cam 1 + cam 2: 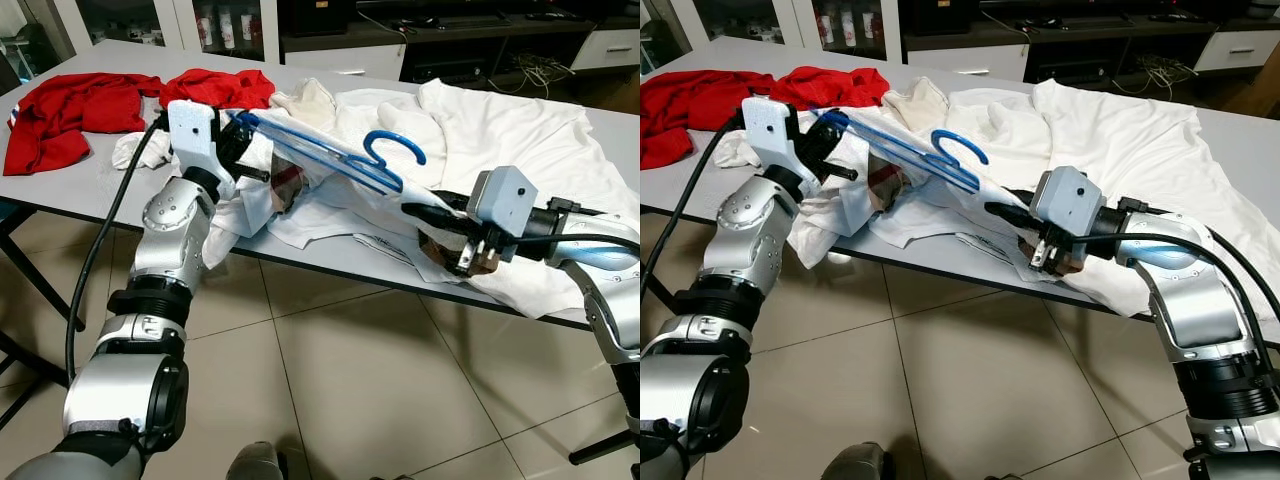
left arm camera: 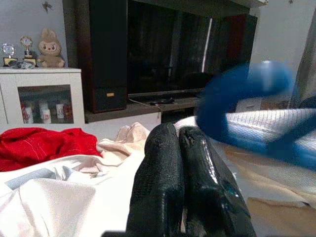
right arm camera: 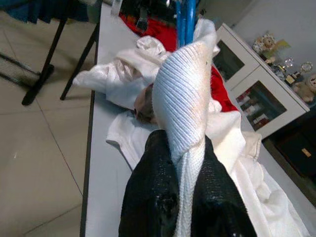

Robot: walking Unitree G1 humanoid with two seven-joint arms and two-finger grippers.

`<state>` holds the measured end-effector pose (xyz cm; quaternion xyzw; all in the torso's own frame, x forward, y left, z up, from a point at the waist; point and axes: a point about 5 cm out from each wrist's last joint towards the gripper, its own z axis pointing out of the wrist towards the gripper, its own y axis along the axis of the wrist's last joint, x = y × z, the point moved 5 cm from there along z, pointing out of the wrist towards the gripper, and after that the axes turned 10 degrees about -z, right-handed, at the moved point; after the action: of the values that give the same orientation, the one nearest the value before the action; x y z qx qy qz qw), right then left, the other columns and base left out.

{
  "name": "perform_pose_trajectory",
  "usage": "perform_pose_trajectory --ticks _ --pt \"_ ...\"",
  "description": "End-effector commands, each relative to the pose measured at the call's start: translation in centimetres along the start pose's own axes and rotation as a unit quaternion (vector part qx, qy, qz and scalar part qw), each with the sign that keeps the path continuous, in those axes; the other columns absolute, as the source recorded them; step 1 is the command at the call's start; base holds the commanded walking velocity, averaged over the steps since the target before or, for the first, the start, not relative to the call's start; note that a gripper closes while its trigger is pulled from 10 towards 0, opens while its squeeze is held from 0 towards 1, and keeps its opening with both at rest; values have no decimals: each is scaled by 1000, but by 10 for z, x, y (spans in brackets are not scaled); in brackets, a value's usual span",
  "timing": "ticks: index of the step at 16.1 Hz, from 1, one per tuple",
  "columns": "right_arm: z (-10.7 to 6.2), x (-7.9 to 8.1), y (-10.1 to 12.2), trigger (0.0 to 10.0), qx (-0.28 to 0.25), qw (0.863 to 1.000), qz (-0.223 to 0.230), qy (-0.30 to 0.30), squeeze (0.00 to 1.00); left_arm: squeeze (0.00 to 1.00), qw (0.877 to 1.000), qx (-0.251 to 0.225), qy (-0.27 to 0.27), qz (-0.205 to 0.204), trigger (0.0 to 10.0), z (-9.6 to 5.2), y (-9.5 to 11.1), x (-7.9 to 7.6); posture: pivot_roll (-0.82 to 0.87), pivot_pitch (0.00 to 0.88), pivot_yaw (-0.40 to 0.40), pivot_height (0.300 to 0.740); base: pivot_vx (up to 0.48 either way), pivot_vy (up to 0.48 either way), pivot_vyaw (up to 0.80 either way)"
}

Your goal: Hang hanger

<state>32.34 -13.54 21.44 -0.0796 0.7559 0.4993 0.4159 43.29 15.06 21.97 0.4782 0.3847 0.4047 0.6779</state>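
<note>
A blue plastic hanger [image 1: 330, 158] hangs tilted above the grey table [image 1: 60, 185], its hook [image 1: 392, 143] pointing up. A white garment [image 1: 500, 130] lies spread over the table and drapes over the hanger. My left gripper [image 1: 245, 150] sits at the hanger's left end with its fingers [image 2: 163, 163] pressed shut. I cannot tell what they pinch. The hanger [image 2: 237, 94] shows as a blur just past them. My right gripper [image 1: 412, 210] is at the hanger's right end, shut on a ribbed white fold [image 3: 182, 84] of the garment. The blue bar [image 3: 185, 19] runs on beyond that fold.
Two red garments [image 1: 70, 115] [image 1: 215, 88] and a cream one [image 1: 305, 100] lie on the table's far left. A black cable [image 1: 110, 230] hangs beside my left arm. The table's front edge [image 1: 330, 262] is close, with tiled floor [image 1: 350, 380] below. Cabinets [image 1: 220, 25] stand behind.
</note>
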Motion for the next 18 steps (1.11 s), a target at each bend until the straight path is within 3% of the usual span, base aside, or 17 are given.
perform_pose_trajectory --ticks 1,5,10,18 --pt "-5 -1 -4 0 16 1000 -14 5 0 0 1000 -18 11 5 0 2 15 9 167 1 24 740 0 0 0" --pt "-9 -6 -20 0 70 996 -45 9 0 0 1000 -10 2 20 0 1 13 8 167 3 21 740 0 0 0" --pt "-11 -24 -39 0 143 987 -69 -22 0 0 999 -5 -22 49 0 4 13 -4 165 4 18 740 0 0 0" --pt "4 -30 -44 0 199 974 -109 -11 0 0 982 12 -110 155 0 13 13 -49 168 1 21 740 0 0 0"
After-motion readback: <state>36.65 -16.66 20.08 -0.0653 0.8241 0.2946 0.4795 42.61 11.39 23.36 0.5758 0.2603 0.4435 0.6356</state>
